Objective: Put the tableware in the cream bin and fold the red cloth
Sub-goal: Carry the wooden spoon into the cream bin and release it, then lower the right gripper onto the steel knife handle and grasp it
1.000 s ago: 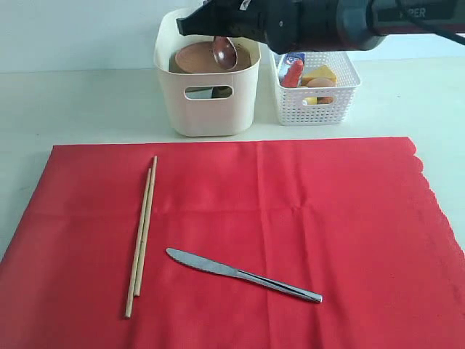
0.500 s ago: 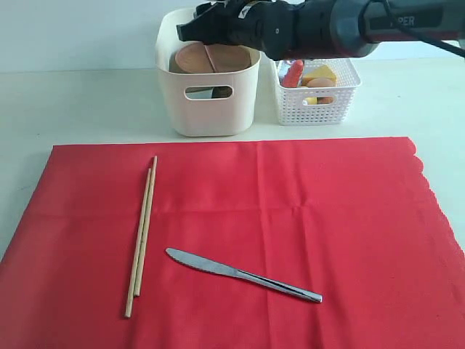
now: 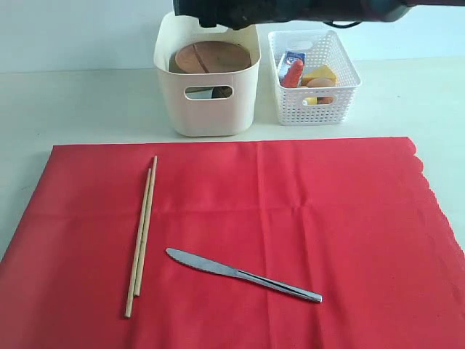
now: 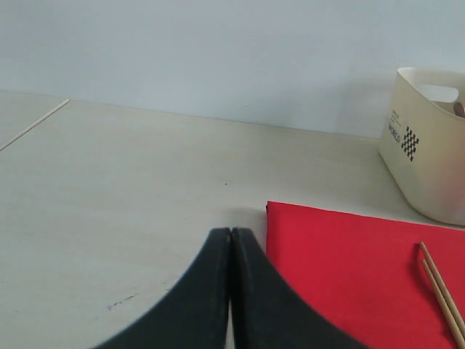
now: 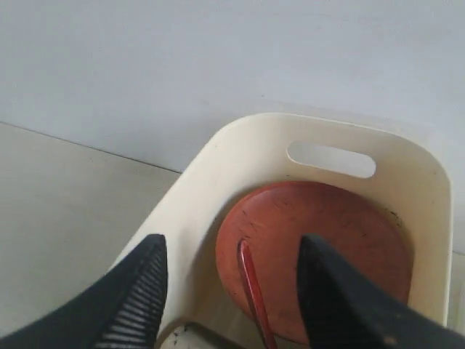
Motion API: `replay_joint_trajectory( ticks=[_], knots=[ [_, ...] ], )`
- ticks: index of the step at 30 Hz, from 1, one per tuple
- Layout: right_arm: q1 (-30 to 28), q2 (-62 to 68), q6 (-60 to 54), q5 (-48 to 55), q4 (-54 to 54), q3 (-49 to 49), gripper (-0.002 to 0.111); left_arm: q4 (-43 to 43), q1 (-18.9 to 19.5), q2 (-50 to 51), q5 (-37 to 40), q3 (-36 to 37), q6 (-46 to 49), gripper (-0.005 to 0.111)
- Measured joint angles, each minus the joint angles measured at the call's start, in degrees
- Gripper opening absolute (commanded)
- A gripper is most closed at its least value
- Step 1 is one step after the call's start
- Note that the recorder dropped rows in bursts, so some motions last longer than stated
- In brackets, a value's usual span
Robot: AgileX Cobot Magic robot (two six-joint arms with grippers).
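one red cloth (image 3: 290,218) lies spread flat on the pale desk (image 3: 87,102), with its scalloped edge on the right side of the exterior view. on it rest two wooden chopsticks (image 3: 142,236), side by side and nearly parallel on the left part, and one steel knife (image 3: 243,275) lying at a slant near the middle. the knife is well apart from the chopsticks.

behind the cloth stand two containers. one is the cream bin (image 3: 207,109), and the other is a white lattice basket (image 3: 314,102) just beside it on the right. in the bin there is one round brown plate (image 3: 218,57), and across it lies one spoon (image 5: 252,287), of which only the slim handle shows. something dark shows through the bin's handle cut-out, too small to tell what it is. the basket holds a blue-and-white carton (image 3: 293,58), a yellow cheese wedge (image 3: 320,73), an egg (image 3: 320,83) and a red piece.

two tools are in view. the right arm (image 3: 290,9) reaches in from the right along the top edge of the exterior view, ending above the bin. the right tool (image 5: 231,247) hangs over the bin's open top, its two fingers (image 5: 138,291) spread wide and holding nothing. the left tool (image 4: 230,233) is well above the bare desk, just beside a corner of the cloth, with its fingers pressed together and nothing between them.
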Motion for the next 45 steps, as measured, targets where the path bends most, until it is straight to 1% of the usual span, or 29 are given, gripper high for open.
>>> replay_joint_trajectory(
  ticks=[3, 9, 10, 11, 12, 14, 16, 18, 25, 30, 36, 45],
  knots=[
    [0.0, -2.78, 0.0, 4.12, 0.11, 0.0, 0.053, 0.0, 0.0, 0.0, 0.0, 0.0, 0.0, 0.002],
    [0.0, -8.01, -1.22, 16.13, -1.3, -0.12, 0.053, 0.0, 0.0, 0.0, 0.0, 0.0, 0.0, 0.002],
    [0.0, -9.45, -1.33, 21.34, -2.23, -0.12, 0.053, 0.0, 0.0, 0.0, 0.0, 0.0, 0.0, 0.002],
    [0.0, -9.93, -1.45, 23.47, -2.56, -0.12, 0.053, 0.0, 0.0, 0.0, 0.0, 0.0, 0.0, 0.002],
    [0.0, -10.71, -2.49, 28.93, -3.0, -0.12, 0.053, 0.0, 0.0, 0.0, 0.0, 0.0, 0.0, 0.002],
    [0.14, -11.11, -3.95, 36.35, -3.28, -0.12, 0.053, 0.0, 0.0, 0.0, 0.0, 0.0, 0.0, 0.002],
    [0.93, -11.15, -5.26, 41.7, -3.26, 0.04, 0.053, 0.0, 0.0, 0.0, 0.0, 0.0, 0.0, 0.002],
    [2.41, -11.49, -6.5, 44.71, -3.14, 2.1, 0.053, 0.0, 0.0, 0.0, 0.0, 0.0, 0.0, 0.002],
    [10.05, -11.49, -7.76, 47.33, -2.92, 11.92, 0.053, 0.0, 0.0, 0.0, 0.0, 0.0, 0.0, 0.002],
    [12.85, -11.57, -7.76, 47.67, -2.92, 16.13, 0.053, 0.0, 0.0, 0.0, 0.0, 0.0, 0.0, 0.002],
    [14.75, -11.57, -8.82, 47.81, -2.92, 21.25, 0.053, 0.0, 0.0, 0.0, 0.0, 0.0, 0.0, 0.002],
    [14.76, -11.57, -9.05, 46.58, -5.18, 27.26, 0.053, 0.0, 0.0, 0.0, 0.0, 0.0, 0.0, 0.002]
  ],
)
